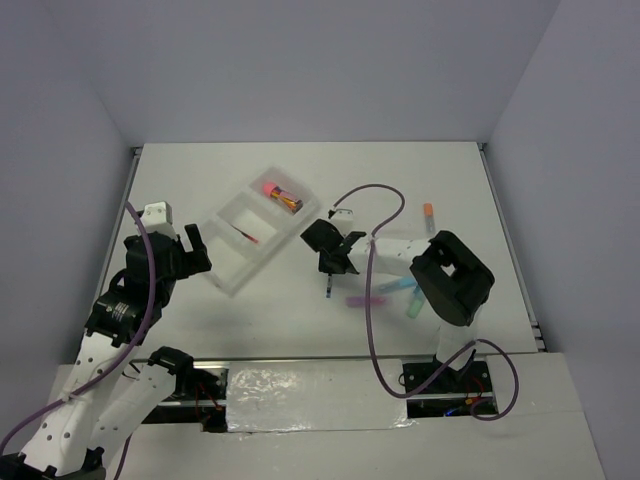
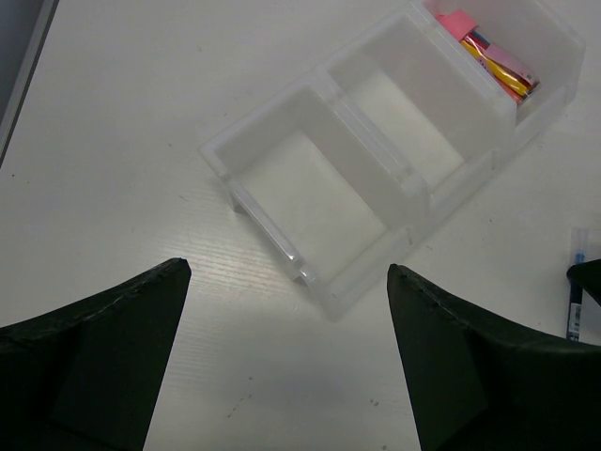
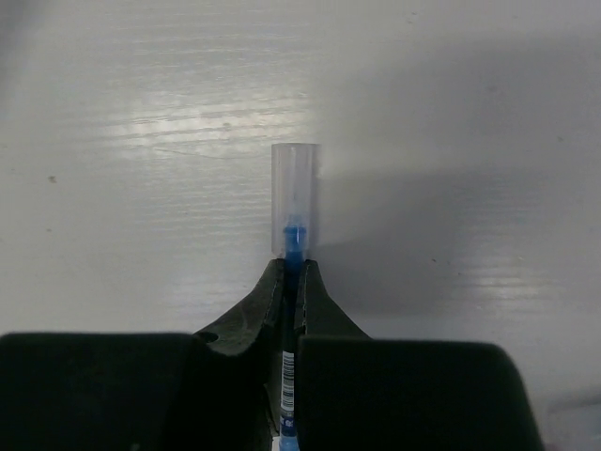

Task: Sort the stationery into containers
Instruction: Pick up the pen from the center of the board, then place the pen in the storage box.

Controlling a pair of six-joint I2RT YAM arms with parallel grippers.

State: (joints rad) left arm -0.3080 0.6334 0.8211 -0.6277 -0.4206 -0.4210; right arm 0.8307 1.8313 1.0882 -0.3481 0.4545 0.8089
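Note:
The translucent white three-compartment tray point(image 1: 225, 262) lies diagonally left of centre. Its far compartment holds the pink-capped orange-gold cylinder point(image 1: 280, 194), and its middle one holds a thin red pen point(image 1: 246, 235). My right gripper point(image 1: 332, 268) is shut on a blue pen point(image 3: 295, 202) with a clear cap, just right of the tray and low over the table. A purple bar point(image 1: 362, 299), a blue bar point(image 1: 398, 287), a green bar point(image 1: 414, 305) and an orange-tipped grey piece point(image 1: 429, 215) lie on the table by the right arm. My left gripper point(image 2: 288, 269) is open and empty, just short of the tray's near corner point(image 2: 310, 188).
A purple cable point(image 1: 372, 300) loops over the right arm above the bars. White walls enclose the table on three sides. The left wrist view shows the cylinder point(image 2: 493, 56) in the tray's far compartment and the blue pen point(image 2: 577, 301) at the right edge.

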